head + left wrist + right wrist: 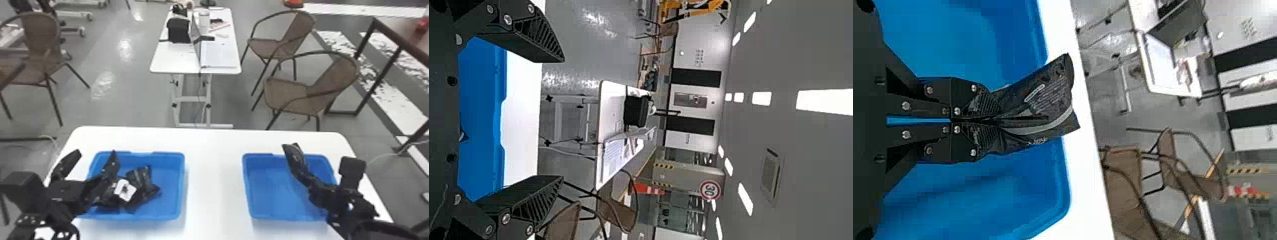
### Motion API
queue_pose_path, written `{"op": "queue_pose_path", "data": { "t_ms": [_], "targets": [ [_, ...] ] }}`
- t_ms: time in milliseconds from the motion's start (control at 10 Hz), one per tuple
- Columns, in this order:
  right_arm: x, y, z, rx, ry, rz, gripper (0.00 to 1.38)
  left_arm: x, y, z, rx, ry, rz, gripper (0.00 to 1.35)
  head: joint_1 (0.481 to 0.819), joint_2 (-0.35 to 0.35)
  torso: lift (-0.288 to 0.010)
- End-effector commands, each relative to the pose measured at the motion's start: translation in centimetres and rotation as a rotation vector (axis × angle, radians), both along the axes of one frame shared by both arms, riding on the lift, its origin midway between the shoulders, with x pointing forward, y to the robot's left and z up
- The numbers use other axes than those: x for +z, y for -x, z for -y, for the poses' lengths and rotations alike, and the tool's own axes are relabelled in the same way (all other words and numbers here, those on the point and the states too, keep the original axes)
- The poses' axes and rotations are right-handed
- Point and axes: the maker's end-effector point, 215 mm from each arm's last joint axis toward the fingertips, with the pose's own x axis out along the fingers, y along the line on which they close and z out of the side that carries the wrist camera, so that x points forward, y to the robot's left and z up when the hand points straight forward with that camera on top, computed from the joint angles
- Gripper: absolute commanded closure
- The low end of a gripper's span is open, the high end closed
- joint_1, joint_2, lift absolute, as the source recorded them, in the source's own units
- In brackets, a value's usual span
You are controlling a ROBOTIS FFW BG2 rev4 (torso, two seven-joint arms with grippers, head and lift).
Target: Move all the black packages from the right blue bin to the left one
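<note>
Over the right blue bin (271,191), my right gripper (311,183) holds a black package (295,159). In the right wrist view, the right gripper (975,120) is shut on one end of the package (1040,102), and its free end sticks out past the fingers. My left gripper (91,162) is above the left side of the left blue bin (174,191), its two fingers spread apart. Black packages (142,182) lie in that bin, one with a white label. In the left wrist view, the left gripper (559,120) stands open with nothing between its fingers.
Both bins stand on a white table (215,178), with a stretch of tabletop between them. Beyond its far edge are a second white table (220,60) with a laptop and a black bag, and several brown chairs (287,92).
</note>
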Motion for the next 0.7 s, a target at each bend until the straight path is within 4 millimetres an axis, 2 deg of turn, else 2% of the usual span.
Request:
{"op": "queue_pose_path", "data": {
  "t_ms": [0,100,300,500,600],
  "targets": [
    [4.1,-1.8,-4.7,0.115,-0.013,0.08,1.11,0.0,0.0,0.3,-0.002,0.014,0.001,0.21,0.695,-0.031,0.0],
    [6.7,-3.2,-8.8,0.223,-0.033,0.126,1.11,0.0,-0.1,0.3,-0.001,0.036,-0.001,0.21,0.695,-0.016,0.0],
    [11.3,-5.4,-17.3,0.423,-0.074,0.201,1.11,0.4,-0.7,0.9,-0.008,0.099,-0.005,0.21,0.695,0.082,0.0],
    [14.4,-6.1,-24.7,0.576,-0.131,0.247,1.11,1.7,-1.9,2.7,-0.038,0.2,0.0,0.21,0.695,0.146,0.0],
    [15.4,-6.0,-27.9,0.637,-0.153,0.266,1.11,2.7,-2.7,4.3,-0.064,0.257,0.003,0.21,0.695,0.178,0.0]
  ]
}}
